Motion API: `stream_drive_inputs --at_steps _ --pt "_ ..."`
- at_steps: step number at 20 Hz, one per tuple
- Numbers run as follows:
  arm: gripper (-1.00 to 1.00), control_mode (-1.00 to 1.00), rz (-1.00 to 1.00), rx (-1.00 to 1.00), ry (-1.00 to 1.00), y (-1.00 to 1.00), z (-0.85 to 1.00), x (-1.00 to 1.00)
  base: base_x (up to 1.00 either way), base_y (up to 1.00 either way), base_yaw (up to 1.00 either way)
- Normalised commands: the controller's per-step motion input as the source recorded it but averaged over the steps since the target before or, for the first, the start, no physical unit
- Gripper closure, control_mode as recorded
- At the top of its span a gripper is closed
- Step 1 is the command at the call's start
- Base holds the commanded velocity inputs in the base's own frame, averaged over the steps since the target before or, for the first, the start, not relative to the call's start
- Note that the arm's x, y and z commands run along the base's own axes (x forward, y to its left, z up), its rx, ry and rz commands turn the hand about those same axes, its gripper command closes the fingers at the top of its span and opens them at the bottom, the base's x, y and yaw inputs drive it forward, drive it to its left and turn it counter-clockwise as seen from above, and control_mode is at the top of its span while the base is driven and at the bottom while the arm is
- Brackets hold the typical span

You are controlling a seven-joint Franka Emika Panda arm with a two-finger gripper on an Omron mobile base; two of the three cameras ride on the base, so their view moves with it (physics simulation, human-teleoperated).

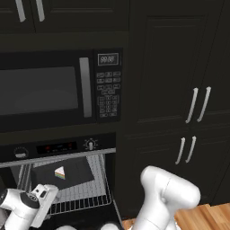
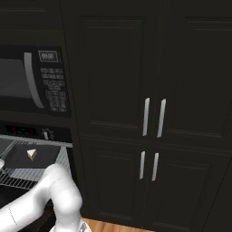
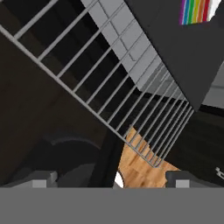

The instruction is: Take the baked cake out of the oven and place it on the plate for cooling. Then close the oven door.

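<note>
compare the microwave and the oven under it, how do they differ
The microwave is shut, while the oven stands open with its wire rack showing. The microwave has a keypad and a vertical handle; the oven has a red display and round knobs on a control strip. The oven holds a dark tray with the cake slice; nothing shows inside the microwave. Both are black and built in.

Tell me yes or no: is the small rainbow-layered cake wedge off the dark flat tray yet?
No, the small rainbow-layered cake wedge sits on the dark flat tray, which rests on the silver wire rack.
</note>
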Motion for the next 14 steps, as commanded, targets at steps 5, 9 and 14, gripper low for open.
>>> stream_drive_inputs --at_steps 5,9,14 --pt "-1.0 -1.0 0.0 0.12 -0.23 -0.45 0.28 0.0 0.0 0.0 0.0" --pt "-1.0 -1.0 0.0 0.18 -0.06 -0.46 0.33 0.01 0.0 0.0 0.0" --pt "-1.0 -1.0 0.0 0.2 -0.01 -0.41 0.37 0.01 0.0 0.0 0.0"
